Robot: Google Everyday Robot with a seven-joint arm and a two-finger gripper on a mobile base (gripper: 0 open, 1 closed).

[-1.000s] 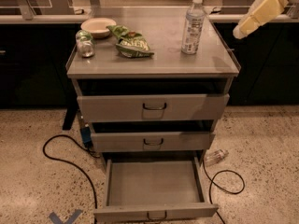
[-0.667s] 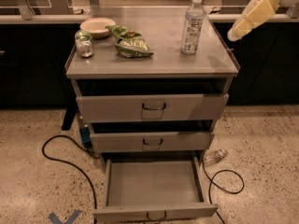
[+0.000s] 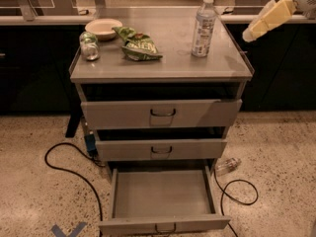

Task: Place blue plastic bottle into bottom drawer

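Note:
The blue plastic bottle (image 3: 203, 26) stands upright at the right of the grey cabinet top (image 3: 163, 65); it is clear, with a white cap and a pale label. My gripper (image 3: 253, 32), yellowish, hangs in the air at the upper right. It points down-left toward the bottle and is well over a bottle's width from it, not touching. The bottom drawer (image 3: 163, 225) is pulled out wide at the foot of the cabinet, and its tray holds nothing.
On the cabinet top are a pale bowl (image 3: 102, 27), a green snack bag (image 3: 139, 45) and a short silvery can (image 3: 89, 46). The top drawer (image 3: 162, 113) and middle drawer (image 3: 161, 150) are slightly ajar. A small clear bottle (image 3: 227, 165) and black cables (image 3: 64, 164) lie on the floor.
My gripper has moved a little left and down toward the bottle. The bottle and the drawers have not moved.

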